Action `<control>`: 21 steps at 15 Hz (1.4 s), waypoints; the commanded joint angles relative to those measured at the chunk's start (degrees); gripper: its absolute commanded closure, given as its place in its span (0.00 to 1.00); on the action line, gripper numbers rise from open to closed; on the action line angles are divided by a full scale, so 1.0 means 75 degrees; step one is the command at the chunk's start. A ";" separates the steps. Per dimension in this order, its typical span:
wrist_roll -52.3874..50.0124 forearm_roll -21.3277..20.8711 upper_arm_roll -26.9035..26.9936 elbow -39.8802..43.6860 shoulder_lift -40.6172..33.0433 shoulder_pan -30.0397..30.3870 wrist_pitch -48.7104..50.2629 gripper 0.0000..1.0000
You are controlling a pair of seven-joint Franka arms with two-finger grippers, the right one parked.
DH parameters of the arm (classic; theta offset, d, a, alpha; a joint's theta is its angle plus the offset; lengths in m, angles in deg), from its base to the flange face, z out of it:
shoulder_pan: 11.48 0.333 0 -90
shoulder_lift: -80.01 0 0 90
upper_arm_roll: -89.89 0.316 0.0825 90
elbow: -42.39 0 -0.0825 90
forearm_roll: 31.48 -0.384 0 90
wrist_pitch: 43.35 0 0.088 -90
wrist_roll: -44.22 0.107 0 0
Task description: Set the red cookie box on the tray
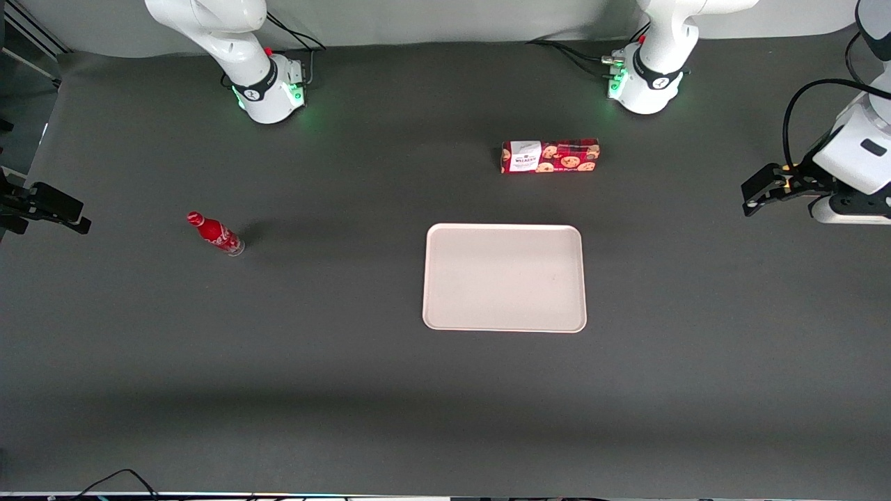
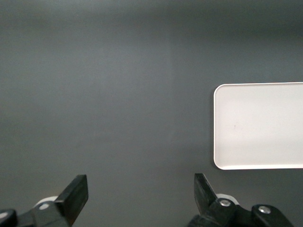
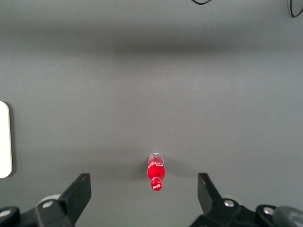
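Jaws [image 2: 140,194] hanging open at the working arm's end; box [image 1: 550,156], likely light, stiff cardboard, lying off tray [image 1: 505,321], wanting a grip across its narrow width.

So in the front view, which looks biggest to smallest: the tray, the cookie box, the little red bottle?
1. Tray, by far.
2. Red cookie box.
3. Red bottle, smallest.
The open gripper hangs at the working arm's end of the table.

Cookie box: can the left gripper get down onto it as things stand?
Probably yes. The cookie box lies flat with bare table all around, and the gripper, fingers open, hovers off toward the working arm's end.
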 commanded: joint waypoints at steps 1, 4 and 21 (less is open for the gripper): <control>0.0130 0.0040 0.0027 0.0179 0.0098 0.0015 0.0048 0.00; 0.0130 0.0040 0.0027 0.0191 0.0098 0.0003 0.0025 0.00; 0.0142 0.0064 0.0004 0.0191 0.0110 -0.0020 0.0165 0.00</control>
